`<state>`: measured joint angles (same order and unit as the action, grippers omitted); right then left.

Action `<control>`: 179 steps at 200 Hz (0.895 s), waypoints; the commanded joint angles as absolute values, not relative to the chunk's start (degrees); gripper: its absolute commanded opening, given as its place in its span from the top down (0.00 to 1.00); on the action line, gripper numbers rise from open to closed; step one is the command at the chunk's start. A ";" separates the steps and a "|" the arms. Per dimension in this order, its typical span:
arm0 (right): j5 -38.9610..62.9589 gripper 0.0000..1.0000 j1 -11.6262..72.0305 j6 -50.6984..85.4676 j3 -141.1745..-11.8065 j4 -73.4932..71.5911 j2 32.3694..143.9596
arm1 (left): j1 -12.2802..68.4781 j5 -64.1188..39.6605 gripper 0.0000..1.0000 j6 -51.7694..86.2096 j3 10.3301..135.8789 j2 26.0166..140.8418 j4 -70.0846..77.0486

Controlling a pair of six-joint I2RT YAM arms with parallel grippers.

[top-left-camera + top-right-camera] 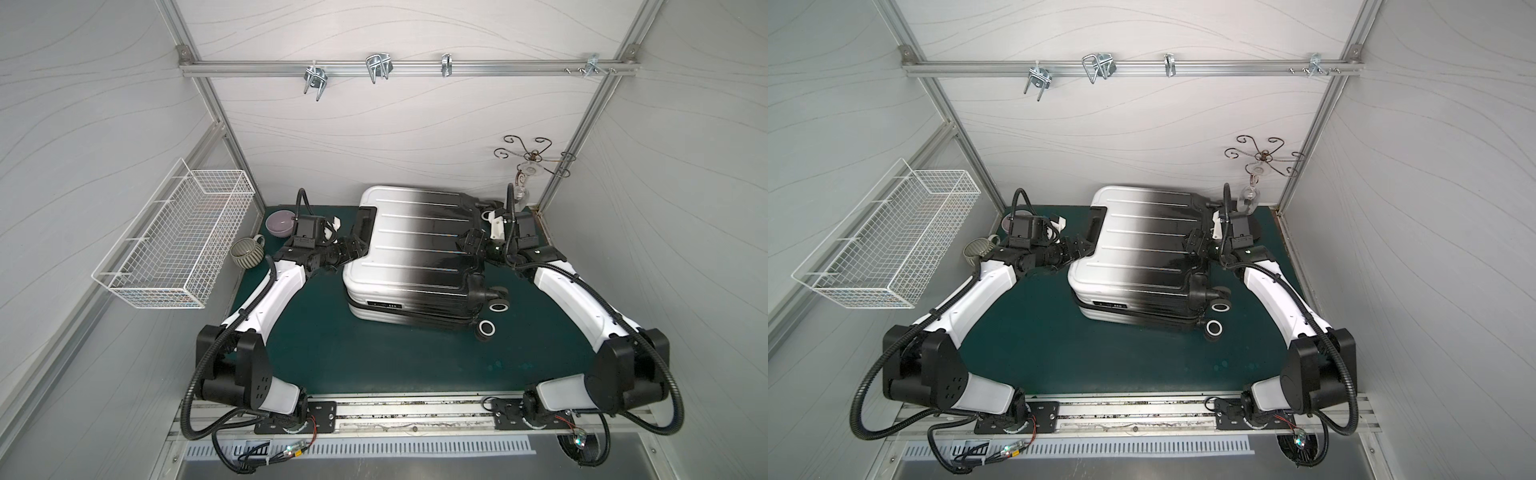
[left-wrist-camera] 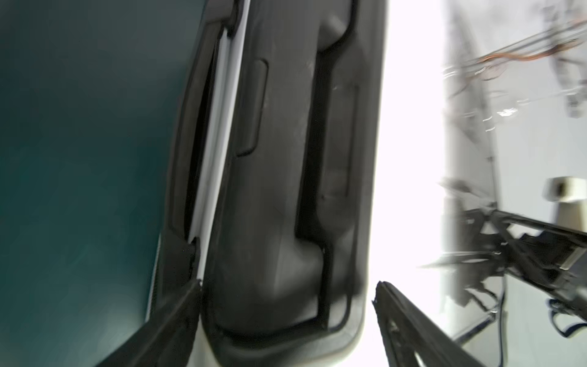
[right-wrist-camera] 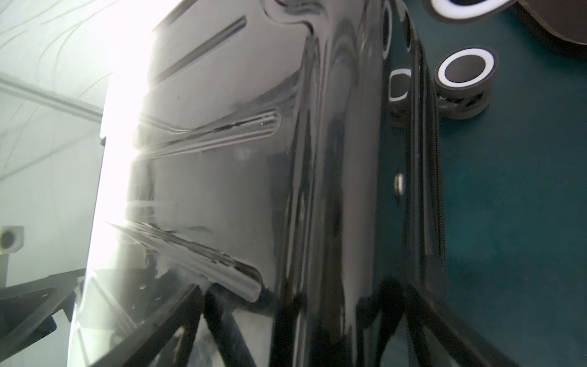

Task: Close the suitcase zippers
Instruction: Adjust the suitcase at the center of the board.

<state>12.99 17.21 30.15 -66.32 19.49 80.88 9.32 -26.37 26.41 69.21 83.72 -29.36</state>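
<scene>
The suitcase (image 1: 415,245) lies flat on the green mat (image 1: 332,353), its ribbed shell fading from white on the left to black at the wheels (image 1: 498,306); it also shows in a top view (image 1: 1142,249). The upper shell sits slightly skewed on the lower one. The black zipper track (image 3: 440,197) runs along the seam; I can make out no pulls. My left gripper (image 1: 359,245) (image 2: 287,284) is open, its jaws straddling the black handle (image 2: 279,190) at the white end. At the black end my right gripper (image 1: 467,245) (image 3: 303,287) is open, astride the upper shell's edge.
A purple bowl (image 1: 279,223) and a ribbed mug (image 1: 247,251) stand at the back left behind the left arm. A white wire basket (image 1: 178,241) hangs on the left wall. A curly metal hook stand (image 1: 534,158) rises at the back right. Metal hooks (image 1: 378,66) hang on the back rail.
</scene>
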 commanded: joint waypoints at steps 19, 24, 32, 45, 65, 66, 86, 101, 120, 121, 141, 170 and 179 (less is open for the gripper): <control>22.60 0.01 20.48 26.22 -63.42 28.66 80.11 | 11.82 -18.62 0.20 19.52 84.08 89.77 -50.63; 22.43 0.01 20.26 26.11 -63.17 28.72 79.46 | 12.06 -16.87 0.20 19.07 85.84 90.86 -51.94; 22.49 0.01 19.98 26.10 -62.59 28.57 78.49 | 12.29 -13.92 0.20 18.39 88.56 92.68 -54.02; 22.44 0.01 19.84 26.04 -61.74 28.65 77.01 | 12.30 -9.63 0.22 17.63 91.54 94.74 -56.19; 22.26 0.01 19.57 25.71 -60.45 28.75 75.23 | 12.22 -5.07 0.23 17.34 93.85 95.09 -58.53; 22.25 0.01 19.50 25.69 -60.41 28.74 75.14 | 12.18 -4.86 0.23 17.37 93.86 95.01 -58.49; 22.41 0.02 19.22 25.33 -59.47 28.54 74.11 | 11.73 -3.77 0.23 18.69 93.02 92.82 -55.02; 22.41 0.01 19.11 25.15 -58.99 28.04 73.86 | 11.73 -3.88 0.23 19.46 94.76 93.49 -55.48; 22.54 0.02 18.77 24.71 -58.82 28.36 73.84 | 11.78 -3.39 0.23 19.14 96.13 94.34 -55.49; 22.52 0.02 18.75 24.66 -58.77 28.38 73.79 | 11.78 -3.36 0.23 19.11 96.10 94.45 -55.43; 22.60 0.02 18.47 24.68 -57.93 27.78 72.96 | 11.78 -2.34 0.25 17.71 97.36 97.84 -56.10; 22.59 0.02 18.22 24.69 -56.98 27.41 72.14 | 11.87 -1.40 0.29 16.14 100.83 102.72 -57.51; 22.74 0.02 18.22 24.74 -56.57 27.17 71.98 | 12.23 -1.80 0.32 15.70 101.88 104.27 -57.81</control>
<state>18.44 17.54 25.89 -59.11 21.15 72.47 11.88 -3.31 18.13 98.48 100.38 -56.10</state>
